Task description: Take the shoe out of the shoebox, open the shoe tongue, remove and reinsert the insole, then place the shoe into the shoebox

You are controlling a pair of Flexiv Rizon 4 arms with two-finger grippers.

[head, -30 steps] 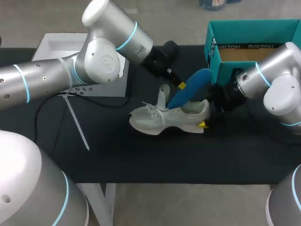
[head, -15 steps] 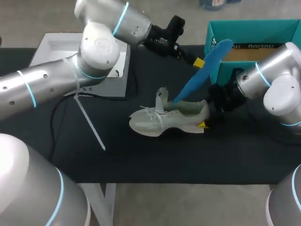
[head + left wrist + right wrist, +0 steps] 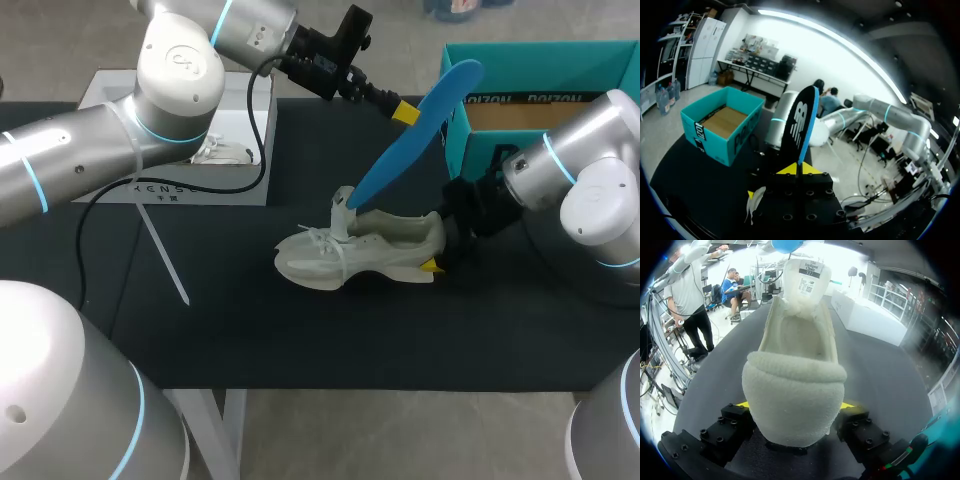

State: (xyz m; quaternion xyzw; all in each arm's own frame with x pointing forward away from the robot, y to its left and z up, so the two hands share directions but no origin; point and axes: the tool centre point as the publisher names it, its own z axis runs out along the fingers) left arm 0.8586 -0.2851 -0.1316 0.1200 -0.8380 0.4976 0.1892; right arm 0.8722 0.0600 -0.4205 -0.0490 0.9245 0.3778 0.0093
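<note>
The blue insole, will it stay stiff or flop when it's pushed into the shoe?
Probably light: the left gripper holds the thin insole up by one spot. It looks slightly curved, so it may buckle if pushed end-first into the shoe.

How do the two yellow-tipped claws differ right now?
The left gripper is high above the table, shut on the blue insole. The right gripper sits low by the table, shut on the heel of the white shoe. The insole slants through the air, its lower end above the shoe's tongue, while the shoe stands on its sole. Both grippers are shut on something.
</note>
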